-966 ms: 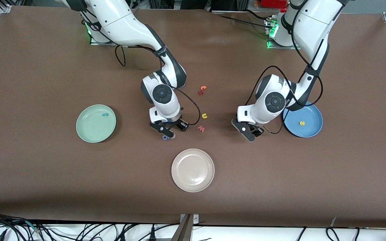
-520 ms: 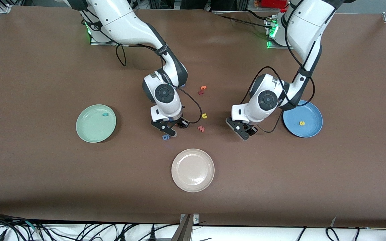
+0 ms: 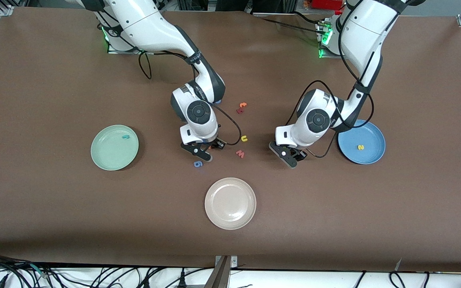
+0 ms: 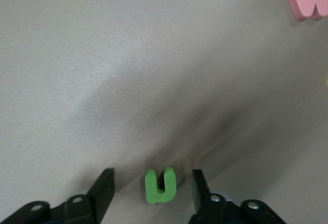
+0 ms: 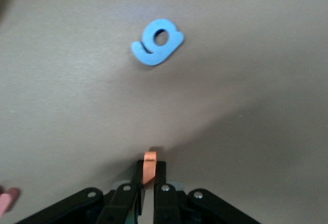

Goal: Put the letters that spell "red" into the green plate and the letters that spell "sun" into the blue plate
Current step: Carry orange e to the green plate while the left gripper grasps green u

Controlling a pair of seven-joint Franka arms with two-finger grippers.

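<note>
A: Since a second ago the right gripper (image 3: 209, 151) has pulled back from the blue "g" (image 3: 198, 163), which now lies uncovered, and its fingers have pinched together on a thin orange foam letter (image 5: 149, 166).

B: And the left gripper (image 3: 293, 157)?

A: It has slid toward the middle of the table. Its black fingers (image 4: 105, 187) stand apart, one on either side of the green "u" (image 4: 160, 185), a chunky matte foam piece lying flat, not gripped.

B: The plates?

A: All round and smooth. The green plate (image 3: 106, 158), at the right arm's end, holds a small teal letter (image 3: 125, 137). The blue plate (image 3: 372, 154), at the left arm's end, holds a yellow letter (image 3: 360, 147). The beige plate (image 3: 230, 216) sits nearest the front camera.

B: Loose letters?

A: The yellow "u" (image 3: 244, 138) and pink "w" (image 3: 240, 153) lie between the grippers; an orange-and-red pair (image 3: 241, 108) lies farther from the camera.
</note>
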